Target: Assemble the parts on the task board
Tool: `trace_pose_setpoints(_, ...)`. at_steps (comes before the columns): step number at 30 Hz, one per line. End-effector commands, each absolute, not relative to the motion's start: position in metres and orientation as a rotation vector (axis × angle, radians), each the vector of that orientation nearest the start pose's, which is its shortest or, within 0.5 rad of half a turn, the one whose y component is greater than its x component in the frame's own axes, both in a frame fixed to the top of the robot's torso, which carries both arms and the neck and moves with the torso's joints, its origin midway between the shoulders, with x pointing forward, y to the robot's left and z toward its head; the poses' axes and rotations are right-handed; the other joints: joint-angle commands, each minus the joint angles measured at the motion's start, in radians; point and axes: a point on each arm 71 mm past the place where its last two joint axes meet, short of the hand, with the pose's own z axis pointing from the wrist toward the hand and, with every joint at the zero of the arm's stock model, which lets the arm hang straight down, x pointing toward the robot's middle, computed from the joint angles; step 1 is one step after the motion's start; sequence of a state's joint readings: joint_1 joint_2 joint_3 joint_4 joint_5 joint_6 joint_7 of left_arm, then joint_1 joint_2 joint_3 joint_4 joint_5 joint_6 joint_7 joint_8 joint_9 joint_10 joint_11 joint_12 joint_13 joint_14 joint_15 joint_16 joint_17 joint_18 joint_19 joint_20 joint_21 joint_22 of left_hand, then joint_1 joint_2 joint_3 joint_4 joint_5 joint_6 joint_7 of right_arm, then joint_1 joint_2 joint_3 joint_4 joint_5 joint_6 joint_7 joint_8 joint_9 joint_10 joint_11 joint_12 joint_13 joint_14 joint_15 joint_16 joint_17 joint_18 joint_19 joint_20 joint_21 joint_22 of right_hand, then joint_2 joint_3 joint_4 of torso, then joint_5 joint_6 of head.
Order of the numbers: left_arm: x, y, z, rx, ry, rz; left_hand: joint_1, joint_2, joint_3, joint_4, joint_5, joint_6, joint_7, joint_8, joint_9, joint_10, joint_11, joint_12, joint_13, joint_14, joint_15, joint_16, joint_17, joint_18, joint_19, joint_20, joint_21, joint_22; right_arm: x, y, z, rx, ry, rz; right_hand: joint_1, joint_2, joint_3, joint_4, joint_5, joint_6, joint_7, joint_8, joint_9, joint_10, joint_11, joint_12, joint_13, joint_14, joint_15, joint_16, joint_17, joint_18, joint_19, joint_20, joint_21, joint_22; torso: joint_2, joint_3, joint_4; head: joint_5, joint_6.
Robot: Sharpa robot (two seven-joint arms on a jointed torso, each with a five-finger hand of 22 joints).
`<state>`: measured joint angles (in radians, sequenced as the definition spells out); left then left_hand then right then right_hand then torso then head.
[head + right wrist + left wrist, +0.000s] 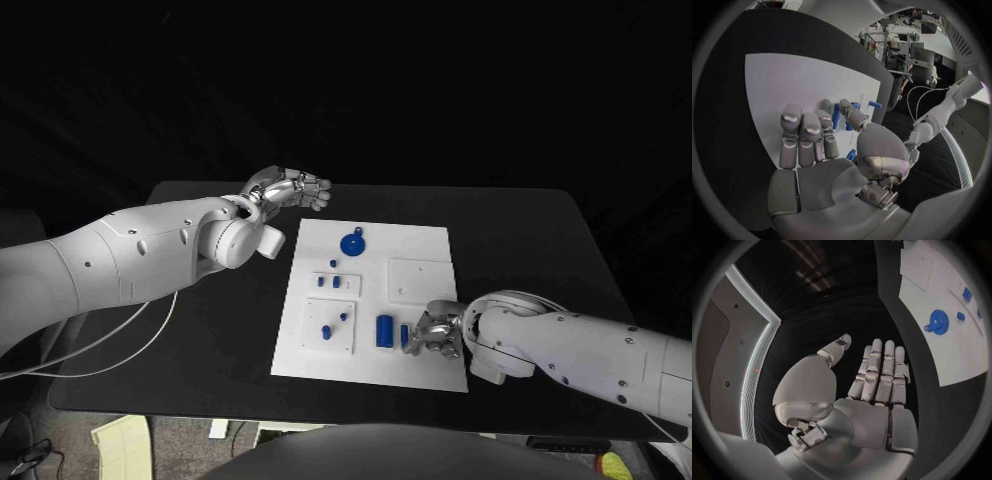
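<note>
Both hands empty: left hand fingers straight, right hand curled over task board.

— What do we make of the task board?
— We see a smooth, matt white plate, with plastic-looking blue parts on it.
— And the table?
— Matt black, we'd say.
— The hands?
— Both the left hand and right hand look like brushed silver metal; the arms' white shells are glossy.
</note>
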<state>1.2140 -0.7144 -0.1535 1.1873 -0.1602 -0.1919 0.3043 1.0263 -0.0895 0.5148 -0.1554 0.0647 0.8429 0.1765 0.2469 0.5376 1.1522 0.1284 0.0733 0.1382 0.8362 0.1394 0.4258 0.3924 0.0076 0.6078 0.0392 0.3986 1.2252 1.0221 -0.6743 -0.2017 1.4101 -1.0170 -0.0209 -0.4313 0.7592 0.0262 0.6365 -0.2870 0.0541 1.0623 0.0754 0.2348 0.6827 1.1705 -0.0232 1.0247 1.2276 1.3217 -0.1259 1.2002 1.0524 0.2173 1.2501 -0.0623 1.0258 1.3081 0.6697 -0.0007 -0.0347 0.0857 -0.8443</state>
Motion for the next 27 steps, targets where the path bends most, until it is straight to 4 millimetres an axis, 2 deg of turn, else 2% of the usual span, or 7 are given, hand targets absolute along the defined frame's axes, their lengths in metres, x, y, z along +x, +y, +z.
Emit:
trace_pose_setpoints(1, 0.531, 0.238, -0.232, -0.990, 1.624, -1.317, -0.002, -0.001, -0.001, 0.006, -0.002, -0.007, -0.001, 0.004, -0.002, -0.003, 0.001, -0.002, -0.001, 0.005, 0.003, -0.005, 0.001, 0.016, 0.007, 0.003, -0.007, 0.002, 0.412, -0.173, -0.363, 0.241, 2.524, 0.424, -0.004, -0.011, 0.005, 0.000, -0.005, -0.003, 0.006, -0.003, 0.000, 0.002, -0.006, 0.002, 0.001, 0.001, -0.006, -0.001, 0.001, 0.044, 0.000, 0.003, 0.002, 0.013, 0.000, -0.0002, -0.0003, 0.000, 0.000)
trace_pose_setpoints(10, 0.531, 0.239, -0.232, -0.989, 1.623, -1.317, -0.002, -0.001, -0.001, 0.006, -0.002, -0.007, -0.001, 0.005, -0.002, -0.003, 0.001, -0.002, -0.001, 0.005, 0.003, -0.005, 0.001, 0.016, 0.007, 0.003, -0.007, 0.002, 0.412, -0.172, -0.363, 0.232, 2.527, 0.434, 0.049, -0.027, 0.037, -0.006, -0.003, -0.002, 0.006, -0.004, 0.000, 0.004, -0.006, 0.003, 0.002, 0.002, -0.006, 0.000, 0.000, 0.044, 0.000, 0.002, 0.007, 0.016, 0.000, 0.0002, -0.0004, 0.000, -0.001)
trace_pose_setpoints(16, 0.531, 0.238, -0.232, -0.989, 1.624, -1.319, -0.002, -0.001, -0.002, 0.006, -0.002, -0.007, -0.001, 0.005, -0.002, -0.003, 0.001, -0.002, -0.001, 0.005, 0.003, -0.005, 0.002, 0.016, 0.007, 0.003, -0.008, 0.002, 0.411, -0.172, -0.362, 0.257, 2.524, 0.479, 0.038, -0.049, 0.025, -0.002, -0.003, -0.002, 0.008, -0.004, -0.001, 0.004, -0.004, 0.003, 0.001, 0.002, -0.004, -0.001, -0.001, 0.044, 0.000, 0.006, 0.008, 0.015, -0.001, -0.0004, -0.0002, -0.001, 0.002)
trace_pose_setpoints(21, 0.532, 0.239, -0.232, -0.989, 1.621, -1.317, -0.002, -0.002, -0.002, 0.007, -0.002, -0.008, -0.001, 0.005, -0.002, -0.003, 0.001, -0.002, -0.001, 0.005, 0.003, -0.005, 0.002, 0.016, 0.007, 0.003, -0.008, 0.003, 0.409, -0.176, -0.360, 0.320, 2.531, 0.578, 0.006, -0.095, -0.001, 0.001, 0.011, -0.005, 0.010, -0.008, -0.005, 0.002, -0.002, 0.000, 0.000, 0.003, -0.003, -0.003, -0.003, 0.044, 0.000, 0.009, 0.005, 0.012, 0.000, 0.0003, -0.0002, -0.001, 0.005)
trace_pose_setpoints(22, 0.532, 0.240, -0.232, -0.989, 1.619, -1.315, -0.002, -0.002, -0.002, 0.007, -0.002, -0.008, -0.001, 0.005, -0.002, -0.003, 0.001, -0.003, -0.001, 0.005, 0.003, -0.005, 0.002, 0.016, 0.007, 0.003, -0.008, 0.003, 0.410, -0.178, -0.358, 0.345, 2.521, 0.605, -0.008, -0.121, -0.016, 0.001, 0.008, -0.007, 0.010, -0.010, -0.006, 0.001, -0.001, 0.000, 0.000, 0.002, -0.003, -0.004, -0.003, 0.044, -0.001, 0.009, 0.004, 0.012, -0.001, 0.0002, -0.0003, -0.001, 0.007)
trace_pose_setpoints(24, 0.533, 0.241, -0.232, -0.988, 1.616, -1.313, -0.002, -0.002, -0.002, 0.007, -0.003, -0.008, -0.001, 0.005, -0.002, -0.003, 0.001, -0.003, -0.002, 0.005, 0.003, -0.006, 0.002, 0.016, 0.007, 0.003, -0.008, 0.003, 0.412, -0.178, -0.354, 0.357, 2.508, 0.657, -0.020, -0.142, -0.034, 0.000, 0.004, -0.017, 0.013, -0.015, -0.007, -0.004, 0.001, -0.002, 0.000, 0.001, -0.002, -0.005, -0.004, 0.044, -0.002, 0.008, 0.002, 0.011, -0.002, -0.0003, -0.0004, -0.003, 0.012)
trace_pose_setpoints(27, 0.537, 0.245, -0.232, -0.999, 1.602, -1.310, -0.003, -0.004, -0.003, 0.007, -0.003, -0.008, -0.002, 0.005, -0.002, -0.004, 0.001, -0.003, -0.002, 0.005, 0.003, -0.006, 0.002, 0.016, 0.007, 0.003, -0.009, 0.003, 0.418, -0.178, -0.342, 0.341, 2.439, 0.767, -0.029, -0.160, -0.052, 0.002, 0.002, -0.036, 0.018, -0.024, -0.009, -0.012, 0.005, -0.003, 0.001, -0.001, 0.002, -0.010, -0.006, 0.044, -0.007, 0.004, -0.004, 0.008, -0.004, -0.0010, -0.0016, -0.003, 0.022)
